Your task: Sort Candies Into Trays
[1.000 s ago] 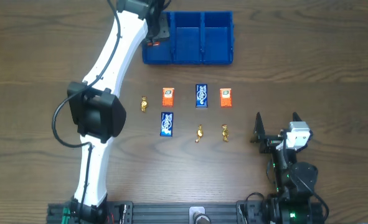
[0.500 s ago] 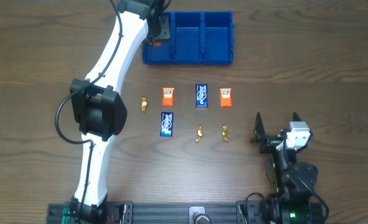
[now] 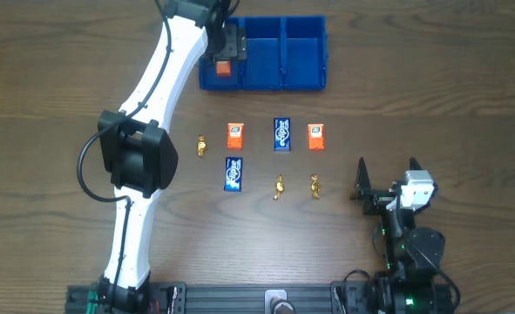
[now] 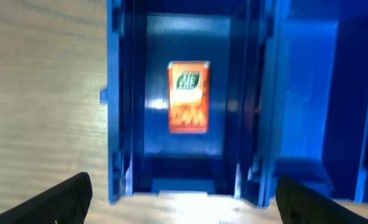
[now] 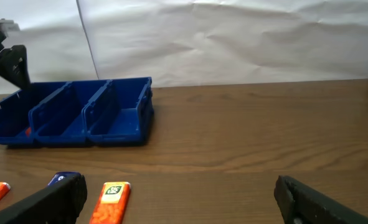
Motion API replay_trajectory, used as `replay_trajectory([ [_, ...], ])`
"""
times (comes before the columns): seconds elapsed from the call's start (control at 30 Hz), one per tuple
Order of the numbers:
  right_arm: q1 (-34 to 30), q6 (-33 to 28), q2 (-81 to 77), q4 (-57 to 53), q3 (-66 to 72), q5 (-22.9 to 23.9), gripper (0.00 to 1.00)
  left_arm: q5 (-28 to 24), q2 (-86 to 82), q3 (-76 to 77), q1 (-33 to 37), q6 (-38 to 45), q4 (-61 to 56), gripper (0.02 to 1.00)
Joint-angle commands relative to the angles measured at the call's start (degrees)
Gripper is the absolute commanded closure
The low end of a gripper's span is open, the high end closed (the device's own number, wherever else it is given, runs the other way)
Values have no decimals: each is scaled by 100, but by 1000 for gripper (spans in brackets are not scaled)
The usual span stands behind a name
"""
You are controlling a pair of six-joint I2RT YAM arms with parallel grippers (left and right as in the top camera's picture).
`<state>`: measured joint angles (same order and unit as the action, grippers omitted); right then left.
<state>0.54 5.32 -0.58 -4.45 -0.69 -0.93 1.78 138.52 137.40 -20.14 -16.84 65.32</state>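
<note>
The blue three-compartment tray [image 3: 262, 85] stands at the far side of the table. An orange candy box [image 3: 223, 67] [image 4: 188, 96] lies flat in its left compartment. My left gripper [image 3: 229, 39] [image 4: 184, 208] hangs open above that compartment, holding nothing. Loose on the table are two orange boxes [image 3: 235, 135] [image 3: 316, 136], two blue boxes [image 3: 281, 134] [image 3: 233, 174] and three gold-wrapped candies [image 3: 201, 146] [image 3: 279, 187] [image 3: 315, 186]. My right gripper [image 3: 386, 179] [image 5: 184, 205] stands open and empty at the near right, away from the candies.
In the right wrist view the tray [image 5: 118, 121] sits ahead, with an orange box [image 5: 112, 199] and a blue box [image 5: 62, 179] nearer. The tray's middle and right compartments look bare. Bare wood lies left and right of the candies.
The orange box has left my left gripper and now lies in the tray's left compartment. The gripper has barely moved. The right arm has not moved.
</note>
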Motion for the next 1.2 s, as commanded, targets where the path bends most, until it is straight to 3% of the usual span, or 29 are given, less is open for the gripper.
replay_trajectory([
  [0.03, -28, -90, 42, -17, 24, -48, 3, -140, -496, -66, -341, -181, 678, 97],
  [0.13, -28, -90, 42, -17, 24, -48, 3, -87, -1038, -918, -688, -455, 675, 110],
  [0.47, -28, -90, 42, -17, 24, -48, 3, -138, -2507, -4924, -1329, -1198, -1486, 121],
  [1.2, -28, -90, 42, -17, 24, -48, 3, -310, -1956, -5582, -1104, -927, -2391, 163],
])
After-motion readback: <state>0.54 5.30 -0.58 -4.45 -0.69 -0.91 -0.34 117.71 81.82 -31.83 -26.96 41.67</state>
